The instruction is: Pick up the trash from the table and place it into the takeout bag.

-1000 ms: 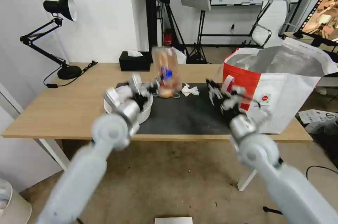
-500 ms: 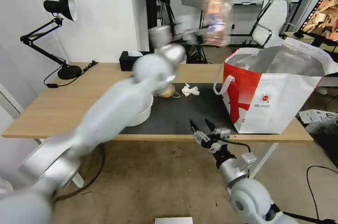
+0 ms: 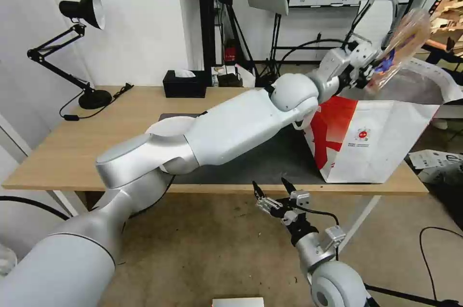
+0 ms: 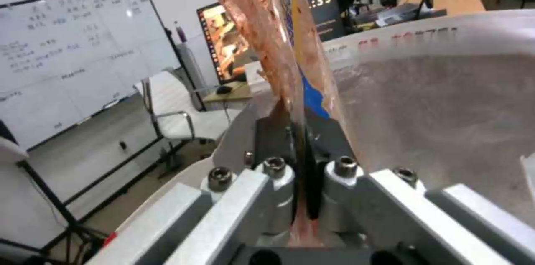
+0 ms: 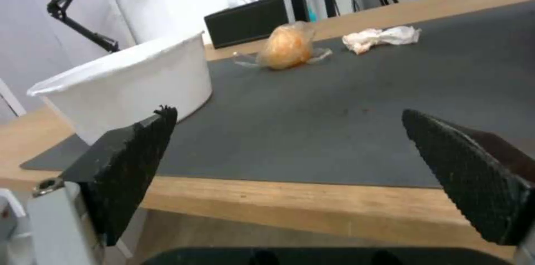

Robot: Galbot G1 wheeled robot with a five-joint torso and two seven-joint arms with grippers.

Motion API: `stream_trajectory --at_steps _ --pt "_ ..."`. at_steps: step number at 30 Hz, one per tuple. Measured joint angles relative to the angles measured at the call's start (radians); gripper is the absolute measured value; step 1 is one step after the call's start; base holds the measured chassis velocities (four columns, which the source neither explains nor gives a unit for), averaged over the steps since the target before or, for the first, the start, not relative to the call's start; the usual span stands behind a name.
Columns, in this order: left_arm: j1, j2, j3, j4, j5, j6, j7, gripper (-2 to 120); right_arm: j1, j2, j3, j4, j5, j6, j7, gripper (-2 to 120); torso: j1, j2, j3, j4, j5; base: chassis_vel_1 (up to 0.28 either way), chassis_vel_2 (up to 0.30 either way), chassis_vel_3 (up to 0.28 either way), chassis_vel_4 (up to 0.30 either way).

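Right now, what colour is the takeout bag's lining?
Silver foil lining on the takeout bag, best in the head view.

clear plastic bag: tilted, with orange-red residue and a blue label, pinched at one edge in the left hand (image 3: 370, 68) above the open top of the takeout bag (image 3: 386, 128). bag stands upright at the worktop (image 3: 72, 147) end, foil lining exposed. white bowl (image 5: 128, 81), small clear bag with beige lump (image 5: 287, 45) and crumpled tissue (image 5: 382, 37) lie apart on the dark mat (image 5: 334, 106).
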Motion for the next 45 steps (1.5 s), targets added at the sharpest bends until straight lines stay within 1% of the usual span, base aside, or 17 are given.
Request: stream_trajectory --at_steps 8,13,17,19,20,24,25,28,29,31,32,35,36,37,40,42,45 --pt "-0.019 0.03 -0.001 -0.042 -0.036 0.003 -0.024 33 0.004 -0.004 0.002 -0.007 0.0 0.0 -0.003 100 0.0 0.0 0.0 -0.0002 0.0 0.0 0.0 0.0 0.0" --pt "-0.023 0.043 -0.004 -0.06 -0.048 0.006 -0.034 43 0.003 -0.004 0.008 -0.008 0.001 0.0 -0.003 100 0.0 0.0 0.0 -0.0002 -0.0001 0.0 0.0 0.0 0.0" --pt "0.0 0.107 -0.017 -0.168 -0.088 0.029 -0.115 60 0.01 -0.004 0.017 -0.004 0.001 0.0 -0.003 100 0.0 0.0 0.0 -0.0007 0.0 0.0 0.0 0.0 0.0" --pt "0.032 0.196 -0.022 -0.285 -0.106 0.042 -0.181 72 0.011 -0.012 0.027 0.018 0.0 0.0 -0.001 100 0.0 0.0 0.0 -0.0005 -0.0002 0.0 0.0 0.0 0.0" --pt "0.032 0.196 -0.022 -0.285 -0.106 0.042 -0.181 72 0.011 -0.012 0.027 0.018 0.0 0.0 -0.001 100 0.0 0.0 0.0 -0.0005 -0.0002 0.0 0.0 0.0 0.0" --pt "0.144 0.417 -0.059 -0.492 -0.107 0.046 -0.244 91 -0.002 -0.037 0.062 0.046 -0.056 0.02 0.012 100 0.0 0.0 0.0 0.0001 -0.0003 0.0 0.0 0.0 0.0" --pt "0.144 0.417 -0.059 -0.492 -0.107 0.046 -0.244 91 -0.002 -0.037 0.062 0.046 -0.056 0.02 0.012 100 0.0 0.0 0.0 0.0001 -0.0003 0.0 0.0 0.0 0.0" --pt "0.324 0.595 -0.135 -0.644 -0.066 0.035 -0.276 99 -0.02 -0.051 0.109 0.064 -0.095 0.041 0.033 100 0.0 0.0 0.0 -0.0004 -0.0005 0.0 0.0 0.0 0.0" --pt "0.324 0.595 -0.135 -0.644 -0.066 0.035 -0.276 99 -0.02 -0.051 0.109 0.064 -0.095 0.041 0.033 100 0.0 0.0 0.0 -0.0004 -0.0005 0.0 0.0 0.0 0.0" --pt "0.536 0.713 -0.28 -0.749 0.035 0.013 -0.28 100 -0.034 -0.072 0.15 0.082 -0.12 0.06 0.037 100 0.0 0.0 0.0 0.0003 -0.0008 0.0 0.0 0.0 0.0" --pt "0.536 0.713 -0.28 -0.749 0.035 0.013 -0.28 100 -0.034 -0.072 0.15 0.082 -0.12 0.06 0.037 100 0.0 0.0 0.0 0.0003 -0.0008 0.0 0.0 0.0 0.0" --pt "0.87 0.782 -0.522 -0.863 0.169 -0.004 -0.249 100 -0.067 -0.093 0.183 0.108 -0.126 0.071 0.038 100 0.0 0.0 0.0 0.0001 -0.0007 0.0 0.0 0.0 0.0" --pt "1.005 0.785 -0.622 -0.901 0.218 -0.012 -0.237 100 -0.086 -0.097 0.193 0.12 -0.132 0.075 0.039 100 0.0 0.0 0.0 -0.0001 -0.0007 0.0 0.0 0.0 0.0" --pt "1.005 0.785 -0.622 -0.901 0.218 -0.012 -0.237 100 -0.086 -0.097 0.193 0.12 -0.132 0.075 0.039 100 0.0 0.0 0.0 -0.0001 -0.0007 0.0 0.0 0.0 0.0" --pt "1.215 0.77 -0.762 -0.953 0.312 -0.045 -0.224 100 -0.12 -0.101 0.209 0.134 -0.157 0.086 0.039 100 0.0 0.0 0.0 0.0001 -0.0002 0.0 0.0 0.0 0.0" --pt "1.448 0.706 -0.908 -0.999 0.426 -0.083 -0.216 100 -0.169 -0.102 0.234 0.144 -0.201 0.114 0.039 100 0.0 0.0 0.0 -0.0001 -0.0002 0.0 0.0 0.0 0.0" --pt "1.565 0.655 -0.975 -1.005 0.493 -0.103 -0.212 100 -0.2 -0.102 0.252 0.146 -0.214 0.133 0.042 100 -0.001 0.0 0.0 -0.0001 0.0001 0.0 0.0 0.0 0.0"
